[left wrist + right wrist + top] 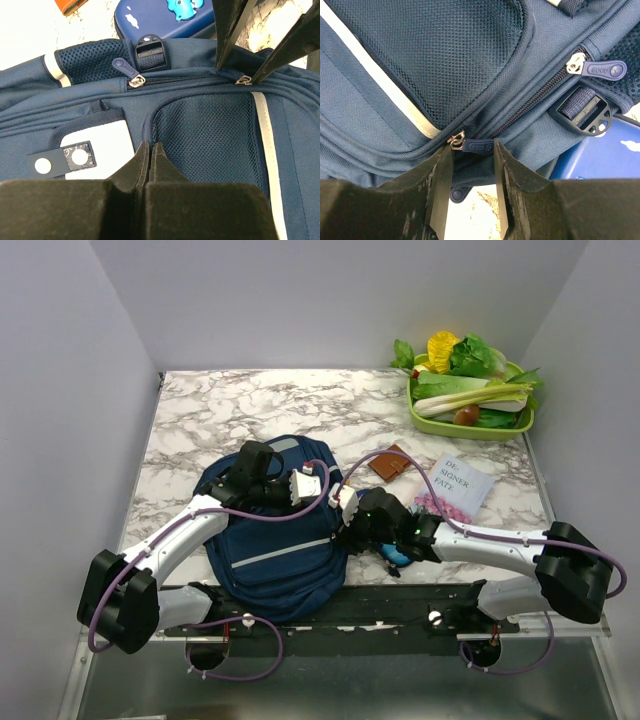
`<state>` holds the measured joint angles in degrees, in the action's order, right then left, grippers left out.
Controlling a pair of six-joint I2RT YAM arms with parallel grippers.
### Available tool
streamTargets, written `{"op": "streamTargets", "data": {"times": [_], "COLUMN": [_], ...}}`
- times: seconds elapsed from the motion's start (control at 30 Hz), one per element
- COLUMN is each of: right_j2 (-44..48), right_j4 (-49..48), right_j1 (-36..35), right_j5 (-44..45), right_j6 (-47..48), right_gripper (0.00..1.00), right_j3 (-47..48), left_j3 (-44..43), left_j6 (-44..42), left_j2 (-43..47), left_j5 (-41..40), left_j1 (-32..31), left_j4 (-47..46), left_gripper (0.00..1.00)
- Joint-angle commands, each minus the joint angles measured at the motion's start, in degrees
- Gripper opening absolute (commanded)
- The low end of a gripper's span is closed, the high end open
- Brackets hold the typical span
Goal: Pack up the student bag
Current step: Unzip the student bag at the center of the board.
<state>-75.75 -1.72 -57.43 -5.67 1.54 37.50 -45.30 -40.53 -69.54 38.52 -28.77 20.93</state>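
Observation:
The student bag (270, 555), navy with a grey stripe, lies flat near the table's front edge between my arms. My left gripper (148, 147) is shut, its tips pressed against the bag's fabric beside a light patch (105, 142) and a mesh pocket (205, 135). My right gripper (473, 150) stands open at the bag's right side. A navy zipper pull (480, 147) on a metal ring lies across the gap between its fingertips. In the left wrist view those fingers (232, 35) straddle the same slider (243, 80). A second zipper pull (602, 70) sits further along the closed zip.
A blue pencil case (395, 553) lies against the bag's right side, under my right arm. Behind it are a brown wallet (390, 465) and a white booklet (460, 483) with pink flowers on its cover. A green tray (425, 415) of vegetables stands at the back right.

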Motion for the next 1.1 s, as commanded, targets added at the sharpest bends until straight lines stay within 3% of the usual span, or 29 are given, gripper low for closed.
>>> {"op": "streamTargets", "data": {"times": [0.0,0.17,0.4,0.57,0.9,1.07], "right_j2": [-1.3,-1.0,1.4,3.9,10.4,11.4], "right_j4": [-4.9,-4.9,-3.5,-1.3,6.5,8.6], "right_j1": [-0.6,-0.6,-1.4,-3.1,-6.4,-8.6], "right_j5": [3.1,3.9,3.6,5.3,10.3,11.5], "right_j6": [0.5,0.6,-1.2,-3.5,-6.9,-8.4], "right_gripper": [0.42,0.18,0.01,0.01,0.01,0.01], "right_j3": [-1.5,-1.7,-2.9,-3.5,-3.6,-2.0], "left_j3": [-0.8,-0.5,1.7,-0.7,-9.8,-20.1], "left_j6": [-0.8,-0.2,6.5,11.2,16.7,22.9], "left_j2": [0.1,0.0,-0.6,-3.4,-10.0,-18.0], "left_j5": [0.9,0.7,-5.6,-15.3,-24.3,-28.7], "left_j1": [-0.7,-0.7,-0.8,-0.8,-0.8,-1.4], "left_j4": [1.1,0.4,-8.8,-11.4,-5.2,2.5], "left_gripper": [0.0,0.0,0.0,0.0,0.0,0.0]}}
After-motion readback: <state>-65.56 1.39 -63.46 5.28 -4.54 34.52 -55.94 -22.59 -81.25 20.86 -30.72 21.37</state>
